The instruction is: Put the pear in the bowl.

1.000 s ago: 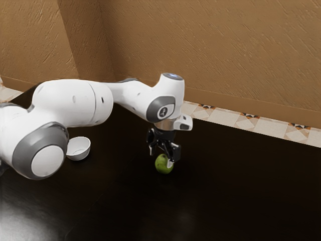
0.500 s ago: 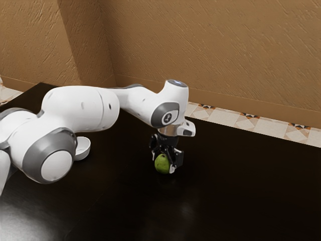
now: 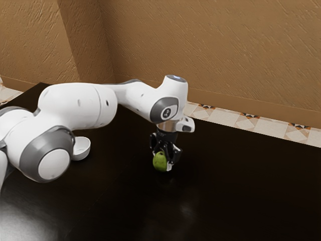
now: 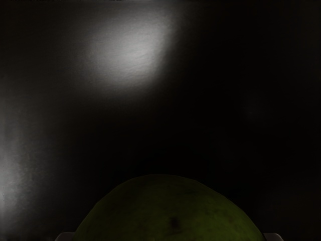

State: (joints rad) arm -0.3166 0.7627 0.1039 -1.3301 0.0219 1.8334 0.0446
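Nearest, the white arm [image 3: 75,105] reaches over the dark, shiny table [image 3: 225,201]. Next, the gripper [image 3: 163,160] points down, its 2 fingers closed on the green pear [image 3: 159,162] from 2 sides; I cannot tell whether the pear touches the table. The white bowl [image 3: 81,150] sits well apart, toward the exterior view's left, partly behind the arm. Farthest is the brown wall [image 3: 210,45].

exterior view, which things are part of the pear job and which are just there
For the job:
- green pear, gripped
- end effector, shut on it
- white bowl, partly hidden

Just there:
- dark table
- brown wall
- tiled floor
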